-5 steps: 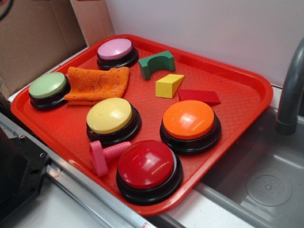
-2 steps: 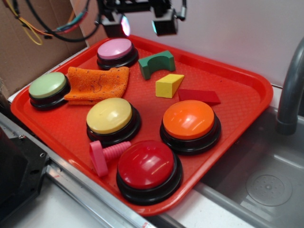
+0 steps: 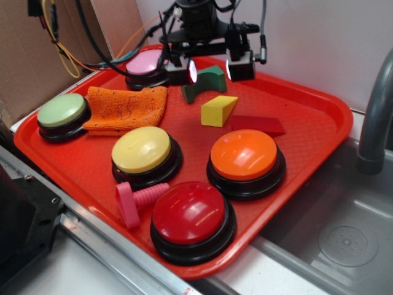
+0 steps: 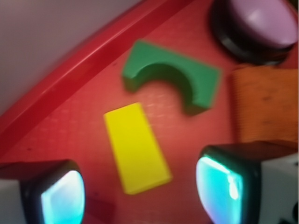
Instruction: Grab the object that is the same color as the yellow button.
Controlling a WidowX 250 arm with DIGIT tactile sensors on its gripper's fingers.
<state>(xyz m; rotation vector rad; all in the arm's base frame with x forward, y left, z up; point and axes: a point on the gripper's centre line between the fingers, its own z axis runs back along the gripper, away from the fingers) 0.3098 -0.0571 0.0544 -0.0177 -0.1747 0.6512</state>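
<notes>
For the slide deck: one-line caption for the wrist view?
Open gripper above the small yellow wedge block, beside the green arch block on the red tray.

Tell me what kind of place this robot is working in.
Probably a toy kitchen or sink-counter test setup: a red tray of push buttons and blocks sits beside a metal sink basin with a grey faucet, cardboard behind.

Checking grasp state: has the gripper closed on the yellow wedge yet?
No. The gripper hangs open above the yellow wedge, which lies untouched on the tray.
</notes>
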